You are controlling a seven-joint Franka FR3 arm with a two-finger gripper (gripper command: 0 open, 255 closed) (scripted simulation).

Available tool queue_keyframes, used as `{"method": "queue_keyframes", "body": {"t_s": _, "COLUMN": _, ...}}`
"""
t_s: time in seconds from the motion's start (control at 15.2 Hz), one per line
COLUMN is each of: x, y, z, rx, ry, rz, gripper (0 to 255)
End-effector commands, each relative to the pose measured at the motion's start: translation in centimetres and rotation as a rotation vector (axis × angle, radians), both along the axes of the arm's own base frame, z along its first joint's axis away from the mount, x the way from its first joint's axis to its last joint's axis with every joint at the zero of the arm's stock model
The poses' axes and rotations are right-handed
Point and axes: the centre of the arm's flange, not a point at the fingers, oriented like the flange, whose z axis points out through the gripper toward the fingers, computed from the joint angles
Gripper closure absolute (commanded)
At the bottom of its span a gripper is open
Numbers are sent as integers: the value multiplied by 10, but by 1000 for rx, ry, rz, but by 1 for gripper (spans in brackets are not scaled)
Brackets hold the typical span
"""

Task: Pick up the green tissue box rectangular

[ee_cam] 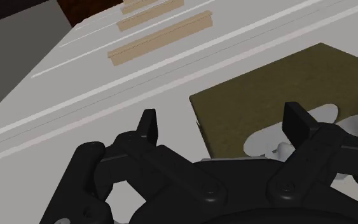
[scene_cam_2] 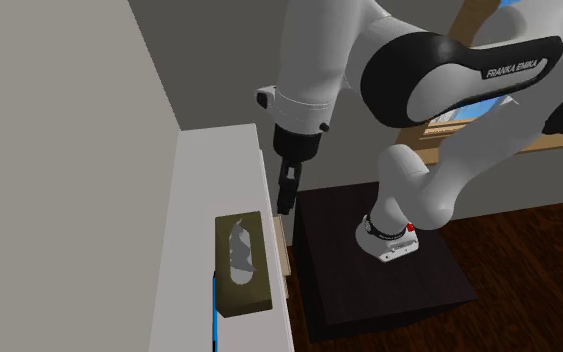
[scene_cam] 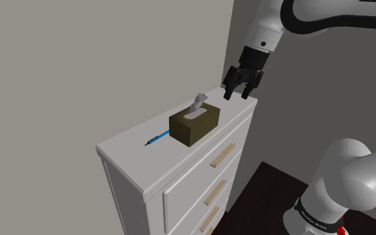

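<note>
The tissue box (scene_cam: pixel 193 125) is a dark olive-brown rectangular box with a white tissue standing out of its top slot. It rests on the top of a white dresser (scene_cam: pixel 139 157). My gripper (scene_cam: pixel 239 95) hangs open in the air above the dresser's corner, to the shoulder view's right of the box and apart from it. In the second exterior view the gripper (scene_cam_2: pixel 286 205) hovers over the dresser's front edge, just beyond the box (scene_cam_2: pixel 241 265). In the wrist view the box (ee_cam: pixel 279 95) lies past the spread fingers (ee_cam: pixel 147 127), nearer one of them, with nothing between them.
A thin blue pen (scene_cam: pixel 157 138) lies on the dresser top just beside the box, on the side away from the gripper. Drawer fronts with pale wooden handles (ee_cam: pixel 161 44) run down the dresser. A grey wall stands behind it. The dark stand (scene_cam_2: pixel 369 270) sits on the floor.
</note>
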Motion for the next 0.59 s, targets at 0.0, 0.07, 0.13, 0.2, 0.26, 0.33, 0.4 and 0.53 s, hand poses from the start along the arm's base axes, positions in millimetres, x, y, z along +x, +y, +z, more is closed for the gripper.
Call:
{"method": "queue_keyframes", "body": {"t_s": 0.0, "x": 8, "y": 21, "z": 0, "rx": 29, "ry": -24, "rz": -51, "gripper": 0}}
{"method": "queue_keyframes", "body": {"t_s": 0.07, "x": 13, "y": 31, "z": 0, "rx": 41, "ry": -36, "rz": -74, "gripper": 0}}
{"method": "queue_keyframes", "body": {"t_s": 0.13, "x": 18, "y": 41, "z": 0, "rx": 54, "ry": -48, "rz": -97, "gripper": 0}}
{"method": "queue_keyframes", "body": {"t_s": 0.2, "x": 23, "y": 51, "z": 0, "rx": 67, "ry": -60, "rz": -121, "gripper": 0}}
{"method": "queue_keyframes", "body": {"t_s": 0.26, "x": 28, "y": 60, "z": 0, "rx": 80, "ry": -72, "rz": -144, "gripper": 0}}
{"method": "queue_keyframes", "body": {"t_s": 0.33, "x": 34, "y": 70, "z": 1, "rx": 92, "ry": -83, "rz": -167, "gripper": 0}}
{"method": "queue_keyframes", "body": {"t_s": 0.4, "x": 40, "y": 79, "z": 1, "rx": 105, "ry": -95, "rz": -191, "gripper": 0}}
{"method": "queue_keyframes", "body": {"t_s": 0.53, "x": 52, "y": 97, "z": 3, "rx": 131, "ry": -119, "rz": -237, "gripper": 0}}
